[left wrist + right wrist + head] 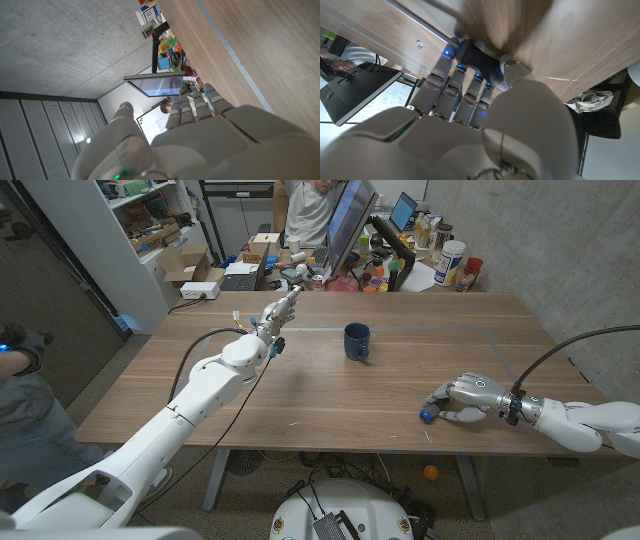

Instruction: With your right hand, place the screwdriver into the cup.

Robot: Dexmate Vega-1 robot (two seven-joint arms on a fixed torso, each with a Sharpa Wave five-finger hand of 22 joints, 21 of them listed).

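Wooden boards made up the table (330,395), which stood in an office room with a concrete wall on one side.

Nearest to the robot, on its right side, the right hand (465,399) was down on the table close to the near edge, with the fingers curled around the screwdriver (428,416). The blue round end of the tool showed just beyond the fingertips, touching the wood. In the right wrist view the fingers (451,90) were bent together over a dark object against the table, so this hand was closed on the screwdriver. A black cable ran from the wrist to the right edge of the table.

Farther out, near the middle of the table, the dark blue cup (357,341) stood upright. It was well apart from the right hand and from the screwdriver.

On the left side, the left arm reached far over the table, and the left hand (277,316) was raised near the far edge, to the left of the cup. Its fingers (200,102) were stretched out close beside each other and held nothing.

Behind the table, a monitor (350,220) stood on a crowded desk with bottles and boxes, and a person (310,210) sat there. White shelves (150,220) stood at the far left, with cardboard boxes (190,265) beside them.
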